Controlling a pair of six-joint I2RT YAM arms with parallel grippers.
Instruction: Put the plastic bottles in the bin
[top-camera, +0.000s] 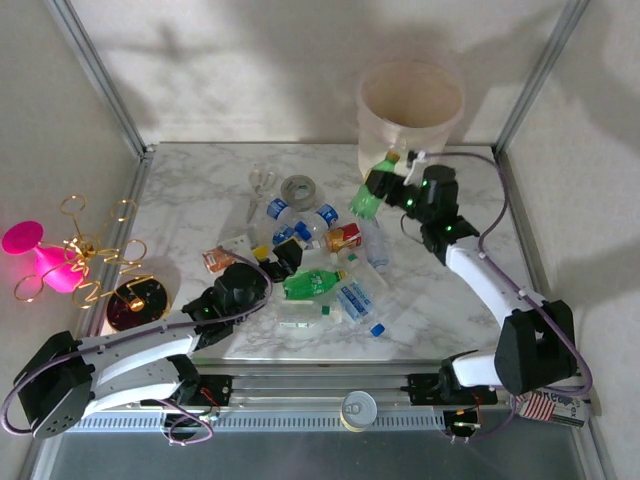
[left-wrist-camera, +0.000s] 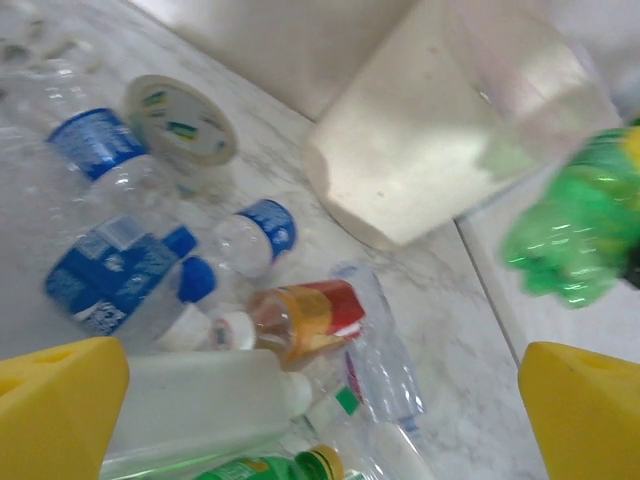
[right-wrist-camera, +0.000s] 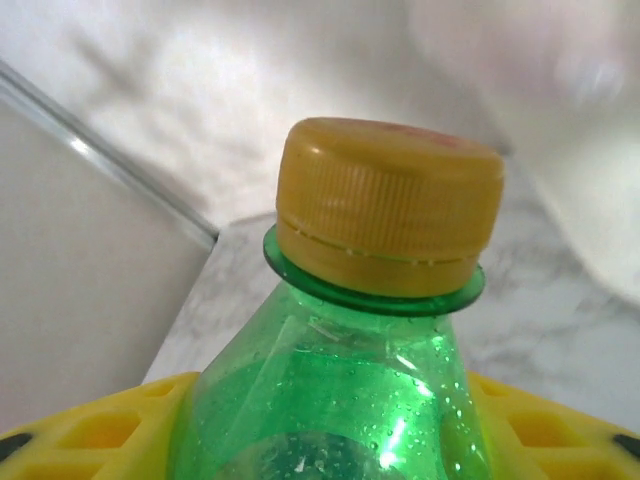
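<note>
Partly closed, right end effector (top-camera: 384, 184) grips the green bottle (top-camera: 363, 203).

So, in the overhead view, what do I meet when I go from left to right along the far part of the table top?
scissors → tape roll → green bottle, gripped in the right hand

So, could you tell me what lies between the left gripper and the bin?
Plastic bottles on the table, a red-labelled one and blue-labelled clear ones; the left wrist view shows them before the bin.
</note>
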